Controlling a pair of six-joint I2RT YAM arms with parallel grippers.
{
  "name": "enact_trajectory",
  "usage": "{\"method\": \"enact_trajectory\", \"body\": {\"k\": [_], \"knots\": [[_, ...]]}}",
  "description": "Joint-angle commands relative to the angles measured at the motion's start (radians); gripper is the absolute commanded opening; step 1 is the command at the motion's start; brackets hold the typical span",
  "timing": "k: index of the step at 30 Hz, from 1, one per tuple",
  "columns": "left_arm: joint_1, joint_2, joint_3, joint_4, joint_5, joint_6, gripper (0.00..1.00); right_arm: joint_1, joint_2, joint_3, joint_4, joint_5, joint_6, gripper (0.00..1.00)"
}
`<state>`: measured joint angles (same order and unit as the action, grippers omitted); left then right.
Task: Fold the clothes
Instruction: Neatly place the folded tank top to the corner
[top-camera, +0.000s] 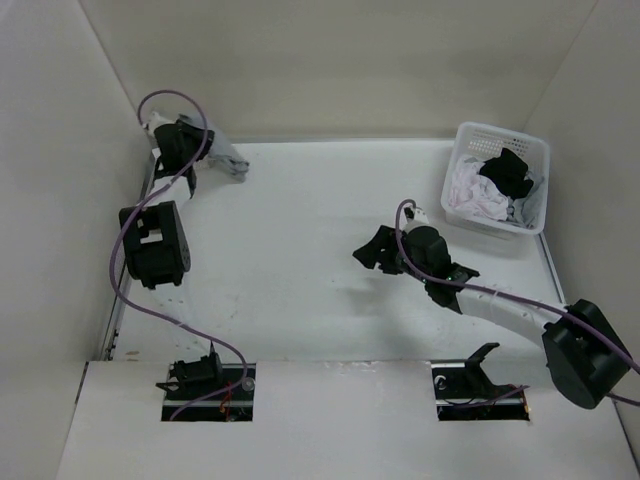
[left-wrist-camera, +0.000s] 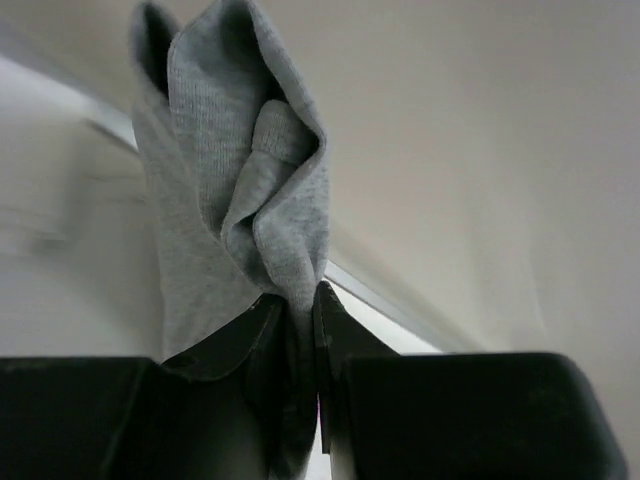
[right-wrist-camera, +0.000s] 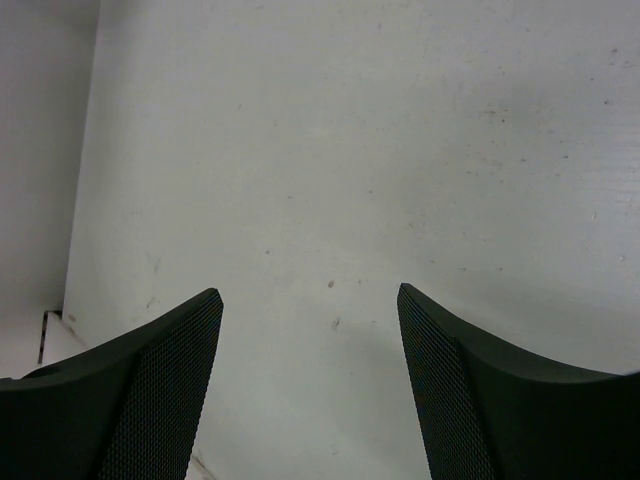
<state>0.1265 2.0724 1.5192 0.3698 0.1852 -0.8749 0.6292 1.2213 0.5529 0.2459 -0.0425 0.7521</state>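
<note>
Two sets: left jaws clenched on grey garment (left-wrist-camera: 205, 200), right jaws released.

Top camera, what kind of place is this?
Probably a robot test booth, not a home: plain white walls box in a white table, two cabled robot arms stand on it, and a laundry basket sits in the corner.
</note>
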Motion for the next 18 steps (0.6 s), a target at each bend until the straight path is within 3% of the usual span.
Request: {"method": "enact_trajectory", "body": {"k": [1, 2, 3, 8, 15, 17, 18], "knots": [[0.095, -0.006, -0.077, 0.069, -0.108, -0.018, 0.21, 0.003, 0.027, 0.058, 0.032, -0.026, -0.025, 0.75], [0.120, -0.008, -0.117, 0.105, -0.145, -0.022, 0.33, 0.013, 0.036, 0.062, 0.032, -0.030, -0.025, 0.75], [0.140, -0.009, -0.152, 0.132, -0.167, -0.027, 0.37, 0.028, 0.046, 0.065, 0.033, -0.033, -0.025, 0.75], [0.186, -0.104, -0.313, 0.205, -0.237, -0.036, 0.51, 0.094, 0.116, 0.079, 0.050, -0.034, -0.023, 0.75], [0.120, -0.331, -0.569, 0.235, -0.507, -0.026, 0.55, 0.117, 0.141, 0.097, 0.056, -0.025, -0.036, 0.76], [0.086, -0.403, -0.651, 0.232, -0.587, -0.033, 0.55, 0.117, 0.126, 0.090, 0.056, -0.017, -0.043, 0.72], [0.069, -0.440, -0.687, 0.224, -0.634, -0.036, 0.54, 0.117, 0.115, 0.081, 0.058, -0.016, -0.049, 0.65]]}}
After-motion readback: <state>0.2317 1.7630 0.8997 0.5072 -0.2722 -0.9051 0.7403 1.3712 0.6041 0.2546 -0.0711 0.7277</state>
